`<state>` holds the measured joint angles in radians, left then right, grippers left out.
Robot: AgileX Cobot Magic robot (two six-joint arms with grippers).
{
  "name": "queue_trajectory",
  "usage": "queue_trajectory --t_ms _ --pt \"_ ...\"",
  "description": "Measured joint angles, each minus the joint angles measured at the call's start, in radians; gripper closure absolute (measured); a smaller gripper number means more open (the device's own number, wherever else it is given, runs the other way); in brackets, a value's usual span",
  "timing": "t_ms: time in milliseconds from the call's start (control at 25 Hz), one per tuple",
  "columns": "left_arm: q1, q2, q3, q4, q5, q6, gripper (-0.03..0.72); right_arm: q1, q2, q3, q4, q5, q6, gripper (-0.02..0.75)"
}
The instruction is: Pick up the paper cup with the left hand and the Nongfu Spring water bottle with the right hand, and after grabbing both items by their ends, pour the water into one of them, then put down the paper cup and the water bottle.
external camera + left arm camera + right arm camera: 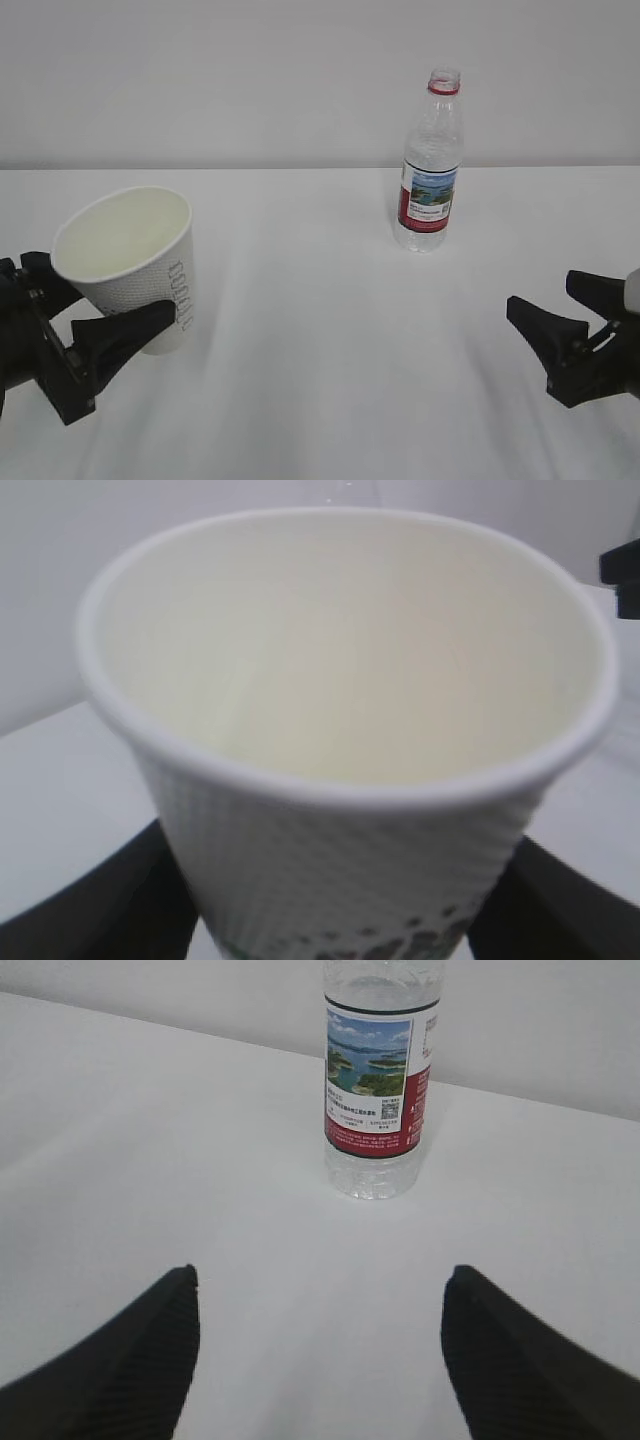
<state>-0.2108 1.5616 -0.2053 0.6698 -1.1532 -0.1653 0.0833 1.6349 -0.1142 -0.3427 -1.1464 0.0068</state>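
Cup: my left hand (95,345) grips the paper cup (135,265), tilted.
Bottle: my right hand (570,330) gapes empty, short of the Nongfu Spring water bottle (430,170); pouring remains.

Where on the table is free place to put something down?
Bare table lies between the paper cup and the water bottle, and in front of the bottle up to the right gripper. It is crowded only around the left gripper, which grips the cup.
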Motion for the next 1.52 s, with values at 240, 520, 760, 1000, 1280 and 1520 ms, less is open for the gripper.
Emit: queue_trajectory --t_ms 240,520,760,1000,1280,1520 --pt "0.000 -0.002 0.000 0.167 0.000 -0.054 0.153 0.000 0.000 0.000 0.000 0.000 0.000 0.170" --pt "0.000 -0.002 0.000 0.306 0.000 -0.077 0.152 0.000 0.000 0.000 -0.014 0.000 0.000 0.170" --pt "-0.021 -0.005 0.000 0.371 0.000 -0.099 0.153 0.000 0.000 0.000 -0.034 0.000 0.000 0.170" --pt "-0.101 -0.005 0.000 0.370 0.000 -0.102 0.152 0.000 0.000 0.000 -0.040 0.000 0.000 0.170" --pt "-0.175 -0.005 -0.037 0.338 0.000 -0.102 0.153 0.000 0.000 0.000 -0.040 0.000 0.000 0.170" --pt "-0.234 -0.005 -0.062 0.294 0.000 -0.102 0.153 0.000 0.000 0.000 -0.040 0.000 0.000 0.170"
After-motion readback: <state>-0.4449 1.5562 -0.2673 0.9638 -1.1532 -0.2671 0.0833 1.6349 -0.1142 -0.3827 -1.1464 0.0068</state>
